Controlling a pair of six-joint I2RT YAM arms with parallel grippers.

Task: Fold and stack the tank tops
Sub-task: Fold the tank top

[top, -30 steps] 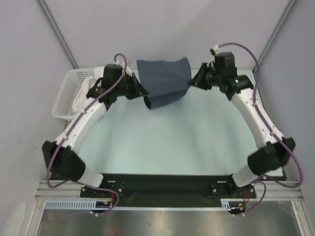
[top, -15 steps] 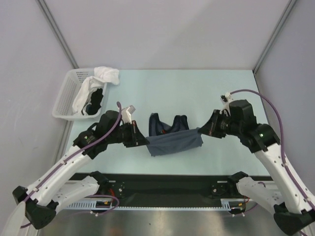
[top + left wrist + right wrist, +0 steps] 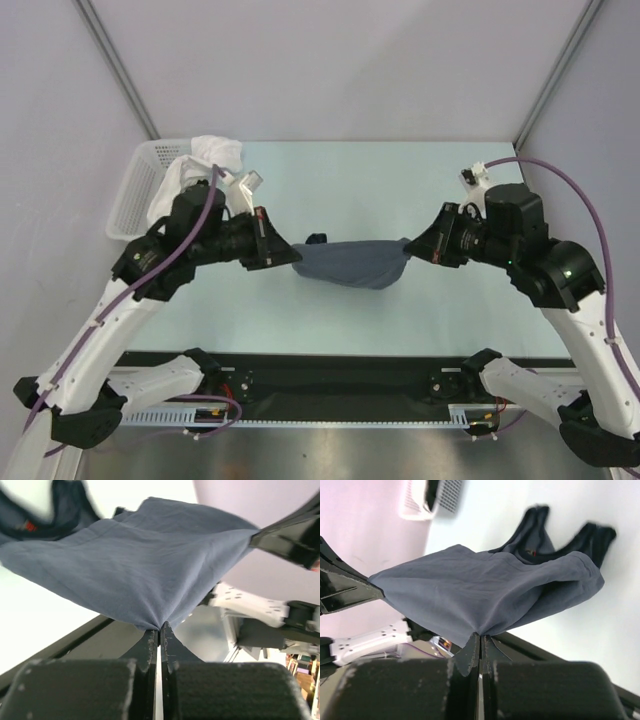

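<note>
You have the soft slate-blue cloth tank top (image 3: 350, 265) strung between both arms over the pale green counter (image 3: 400, 180); your left claw (image 3: 296, 256) and right claw (image 3: 408, 246) are each pinched shut on an opposite edge, likely to pull it taut so it lays down flat for folding

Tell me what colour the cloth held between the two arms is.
Dark slate-blue; the tank top shows best in the left wrist view.

Slate-blue tank top (image 3: 350, 265): soft matt cloth, finely creased. Basket (image 3: 125, 205): white plastic lattice. Table (image 3: 400, 190): pale, smooth, matt. Near ledge (image 3: 330, 455): brushed metal.
</note>
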